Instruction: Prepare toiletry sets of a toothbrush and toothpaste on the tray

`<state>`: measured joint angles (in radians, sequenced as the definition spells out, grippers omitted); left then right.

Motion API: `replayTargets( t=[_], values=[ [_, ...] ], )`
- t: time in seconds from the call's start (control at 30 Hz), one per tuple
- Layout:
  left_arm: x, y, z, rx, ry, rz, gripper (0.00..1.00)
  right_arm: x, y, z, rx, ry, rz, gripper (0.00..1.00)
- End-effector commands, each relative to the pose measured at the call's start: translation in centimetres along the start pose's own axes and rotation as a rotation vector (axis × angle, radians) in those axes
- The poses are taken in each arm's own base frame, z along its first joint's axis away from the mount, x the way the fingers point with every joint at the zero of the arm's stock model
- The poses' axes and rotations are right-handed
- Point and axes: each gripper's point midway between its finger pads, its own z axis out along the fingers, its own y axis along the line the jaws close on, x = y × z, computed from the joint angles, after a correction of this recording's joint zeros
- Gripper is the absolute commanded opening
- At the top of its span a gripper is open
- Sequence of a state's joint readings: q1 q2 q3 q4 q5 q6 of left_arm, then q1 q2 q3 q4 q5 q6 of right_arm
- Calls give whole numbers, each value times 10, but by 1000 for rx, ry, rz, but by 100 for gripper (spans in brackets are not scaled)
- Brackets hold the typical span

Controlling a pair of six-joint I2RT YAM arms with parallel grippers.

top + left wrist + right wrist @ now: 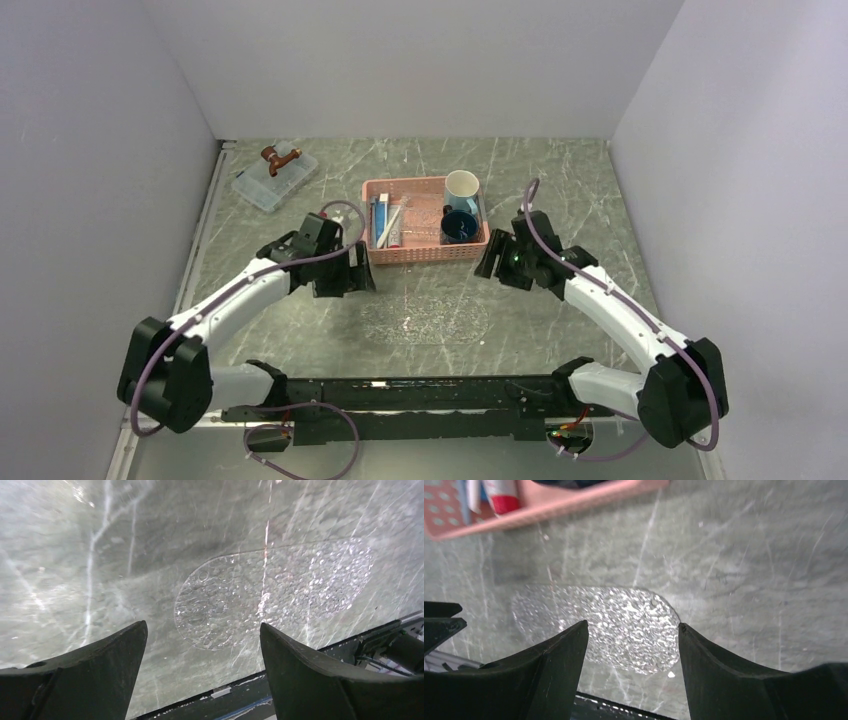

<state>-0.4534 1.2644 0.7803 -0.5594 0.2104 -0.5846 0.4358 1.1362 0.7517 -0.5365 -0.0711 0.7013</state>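
as left gripper (202, 626) gapes, tray (300, 580) near edge

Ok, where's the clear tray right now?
In the top view the tray lies mid-table, just on the robot's side of the pink basket.

Pink lattice basket (425, 256) holds a pale mug (462, 186) and a dark blue mug (458, 227). Clear lidded box (275, 181) stands far left.
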Motion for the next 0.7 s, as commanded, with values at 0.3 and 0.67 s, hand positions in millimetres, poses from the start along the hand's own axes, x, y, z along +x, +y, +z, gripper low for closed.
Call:
replayTargets(
  t=[0.3,0.67],
  values=[
    [-54,-10,-111,-80,-317,162,99,-116,51,-42,47,-254,-203,66],
    [-63,-9,-155,-75,-493,247,99,-179,83,-15,103,-289,-321,58]
  ],
)
